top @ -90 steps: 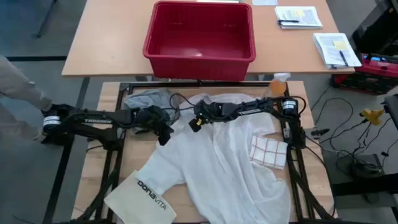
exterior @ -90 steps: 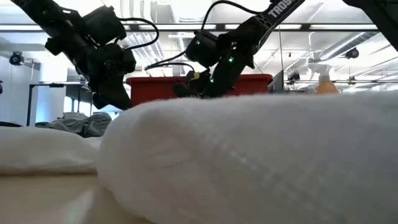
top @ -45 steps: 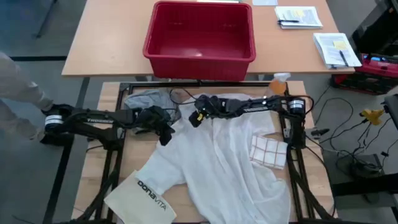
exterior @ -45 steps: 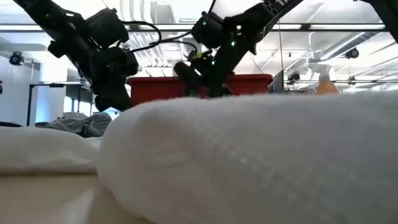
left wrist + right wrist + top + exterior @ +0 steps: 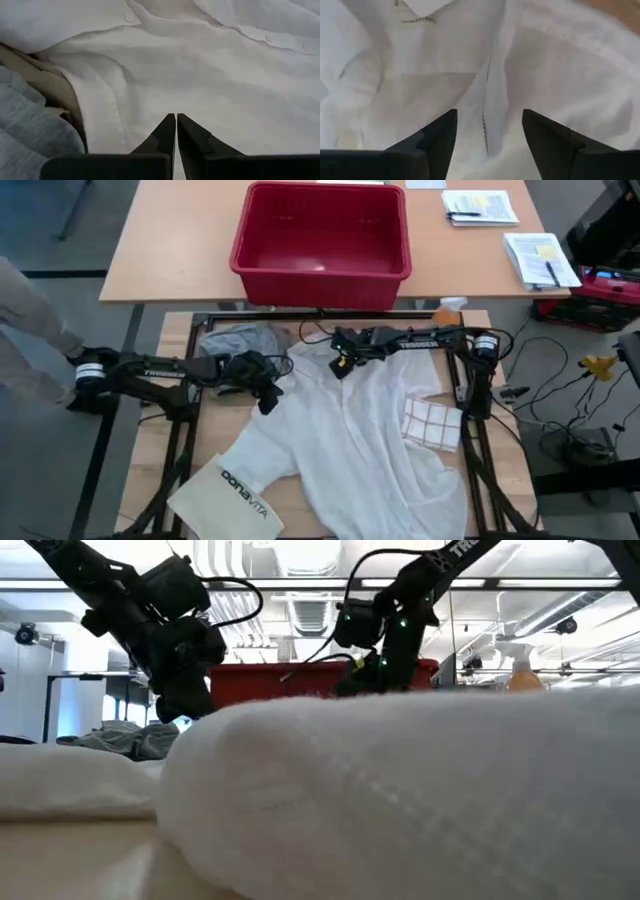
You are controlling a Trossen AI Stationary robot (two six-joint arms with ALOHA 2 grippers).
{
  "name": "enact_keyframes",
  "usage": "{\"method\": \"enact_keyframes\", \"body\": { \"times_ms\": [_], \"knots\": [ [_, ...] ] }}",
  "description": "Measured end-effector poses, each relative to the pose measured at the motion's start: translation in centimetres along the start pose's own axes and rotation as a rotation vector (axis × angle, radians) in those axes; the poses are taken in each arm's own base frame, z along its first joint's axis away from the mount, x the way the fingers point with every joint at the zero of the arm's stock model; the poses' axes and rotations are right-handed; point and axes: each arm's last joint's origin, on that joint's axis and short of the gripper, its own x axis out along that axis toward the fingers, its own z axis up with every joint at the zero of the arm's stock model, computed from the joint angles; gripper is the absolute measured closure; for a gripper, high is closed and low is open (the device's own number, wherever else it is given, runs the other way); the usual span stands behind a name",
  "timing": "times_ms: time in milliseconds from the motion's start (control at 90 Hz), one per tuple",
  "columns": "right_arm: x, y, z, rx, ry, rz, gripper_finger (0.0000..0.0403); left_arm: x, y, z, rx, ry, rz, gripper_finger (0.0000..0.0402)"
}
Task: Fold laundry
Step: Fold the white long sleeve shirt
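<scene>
Your surface (image 5: pixel 180 330) carried the white shirt (image 5: pixel 350 440), spread open across its middle and right side down to the near edge. The grey T-shirt (image 5: pixel 238 339) lay bunched at the far left corner, a khaki piece (image 5: pixel 55 87) tucked between it and the shirt. Your left gripper (image 5: pixel 266 396) hung over the shirt's left shoulder, its 2 fingers (image 5: pixel 165 132) pressed together on nothing. Your right gripper (image 5: pixel 342 363) hovered above the collar near the far edge, fingers (image 5: pixel 440 135) spread wide apart.
</scene>
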Motion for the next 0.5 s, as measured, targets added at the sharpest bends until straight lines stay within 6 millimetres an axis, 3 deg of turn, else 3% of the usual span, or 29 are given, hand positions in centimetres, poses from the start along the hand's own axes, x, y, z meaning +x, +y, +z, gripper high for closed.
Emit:
{"method": "enact_keyframes", "body": {
  "times_ms": [333, 500],
  "knots": [
    [1.5, -0.7, -0.6, 0.000, 0.053, -0.011, 0.0192, 0.0, 0.0, 0.0, 0.013, 0.001, 0.000, 0.0402],
    [1.7, -0.7, -0.9, -0.004, 0.115, 0.081, 0.0262, 0.0, 0.0, 0.0, 0.015, 0.001, 0.000, 0.0402]
  ]
}}
